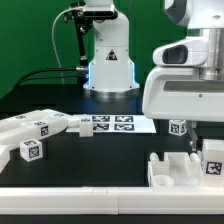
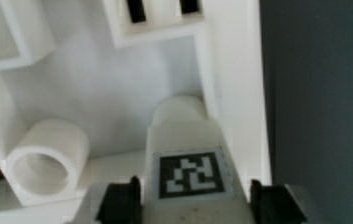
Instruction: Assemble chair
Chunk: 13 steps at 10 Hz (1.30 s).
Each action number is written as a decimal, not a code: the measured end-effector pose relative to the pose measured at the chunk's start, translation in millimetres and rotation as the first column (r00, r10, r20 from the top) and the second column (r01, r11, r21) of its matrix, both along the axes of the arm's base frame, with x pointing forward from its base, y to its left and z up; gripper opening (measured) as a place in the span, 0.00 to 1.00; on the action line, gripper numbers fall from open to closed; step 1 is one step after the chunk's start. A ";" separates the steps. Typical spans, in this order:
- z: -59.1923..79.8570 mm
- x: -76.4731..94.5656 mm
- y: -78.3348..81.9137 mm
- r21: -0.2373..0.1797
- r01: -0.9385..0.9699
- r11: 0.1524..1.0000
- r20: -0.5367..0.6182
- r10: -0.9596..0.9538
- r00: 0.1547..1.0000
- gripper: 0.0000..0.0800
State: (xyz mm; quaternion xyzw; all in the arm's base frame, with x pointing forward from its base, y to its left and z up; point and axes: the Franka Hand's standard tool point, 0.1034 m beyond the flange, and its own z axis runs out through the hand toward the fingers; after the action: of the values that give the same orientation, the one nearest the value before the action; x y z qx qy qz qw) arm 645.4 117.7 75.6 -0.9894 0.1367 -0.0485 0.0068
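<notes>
In the wrist view a white chair bar with a black-and-white tag lies between my fingers. My gripper is closing on it, both dark pads against its sides. The bar rests against a larger white chair piece that has slots and a short round peg. In the exterior view that tagged bar stands on the low white piece at the front right, and my gripper's white body is in plain view. More tagged chair pieces lie at the exterior view's left.
The marker board lies flat in the middle of the black table. A small tagged white block stands to the exterior view's right of it. The robot's base stands at the back before a green wall. A pale edge runs along the front.
</notes>
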 end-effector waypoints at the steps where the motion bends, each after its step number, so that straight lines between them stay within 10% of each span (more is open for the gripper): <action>1: 0.4 0.2 -0.4 0.010 0.097 0.995 -0.001 -0.097 0.995 0.36; 4: 1.2 1.6 -1.2 0.039 0.441 0.897 -0.015 -0.441 0.898 0.36; 7: -2.1 4.7 11.3 0.081 0.837 0.541 -0.094 -0.832 0.547 0.36; 13: -2.3 10.9 10.7 0.086 0.992 0.091 -0.168 -0.980 0.104 0.36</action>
State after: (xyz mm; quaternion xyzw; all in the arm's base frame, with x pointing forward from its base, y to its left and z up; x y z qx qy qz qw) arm 656.3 128.4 73.3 -0.6395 0.7667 0.0051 0.0559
